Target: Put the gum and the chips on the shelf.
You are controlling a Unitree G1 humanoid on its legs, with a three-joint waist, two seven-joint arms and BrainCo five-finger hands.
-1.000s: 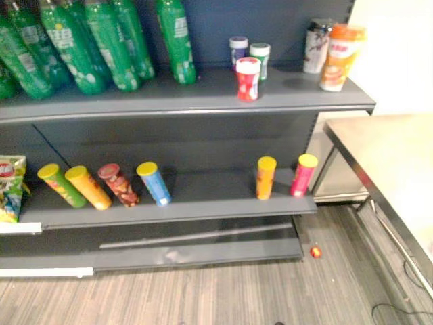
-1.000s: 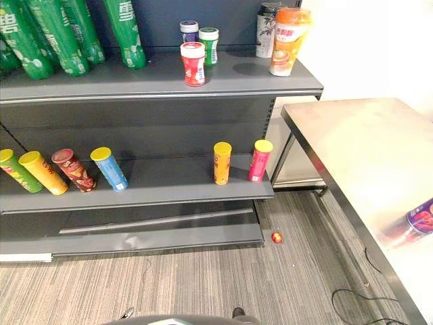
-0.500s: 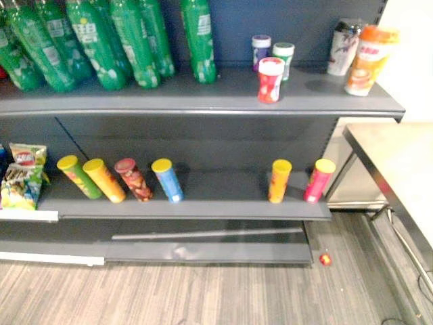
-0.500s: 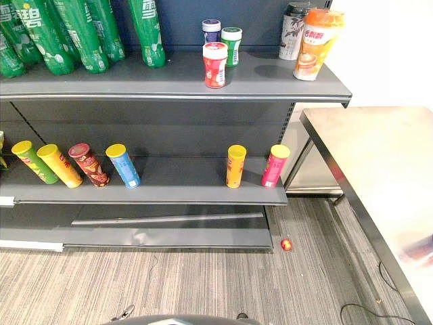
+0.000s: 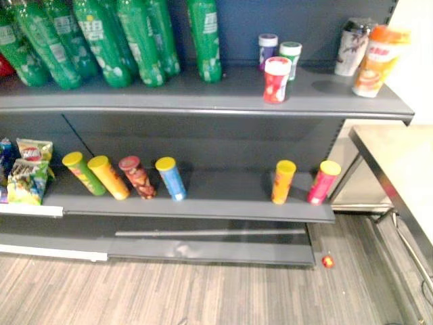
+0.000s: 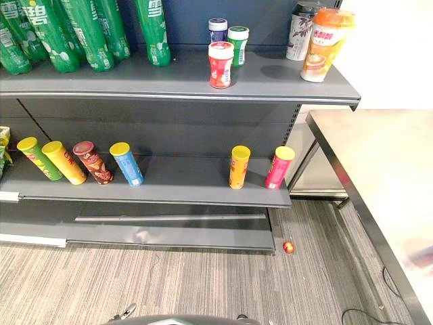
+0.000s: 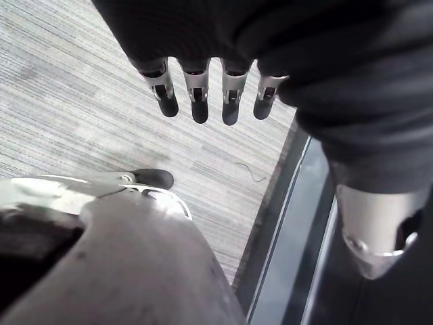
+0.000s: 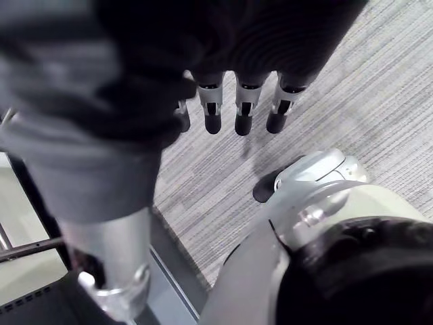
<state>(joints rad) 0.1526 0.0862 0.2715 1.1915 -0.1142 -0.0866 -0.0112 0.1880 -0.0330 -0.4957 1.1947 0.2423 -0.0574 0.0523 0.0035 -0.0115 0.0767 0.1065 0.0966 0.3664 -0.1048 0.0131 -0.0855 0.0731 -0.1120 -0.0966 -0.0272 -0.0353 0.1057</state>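
Observation:
Three small gum jars stand together on the upper shelf (image 5: 203, 95): a red one (image 5: 276, 80) in front, a purple one (image 5: 268, 49) and a green one (image 5: 289, 57) behind. On the lower shelf (image 5: 223, 196) an orange chips tube (image 5: 283, 181) and a pink one (image 5: 323, 181) stand at the right. Several more tubes (image 5: 137, 177) lean in a row to the left. My left hand (image 7: 198, 95) hangs over the carpet, open and holding nothing. My right hand (image 8: 243, 108) hangs the same way, open, with nothing in it.
Green bottles (image 5: 101, 40) fill the upper shelf's left, and two drink cups (image 5: 375, 57) stand at its right end. Snack bags (image 5: 27, 172) sit at the lower shelf's left. A steel table (image 6: 379, 169) stands on the right. A small red thing (image 5: 328, 261) lies on the floor.
The camera has swung left, so the whole shelf sits further right in the picture. Nothing on the shelves has moved.

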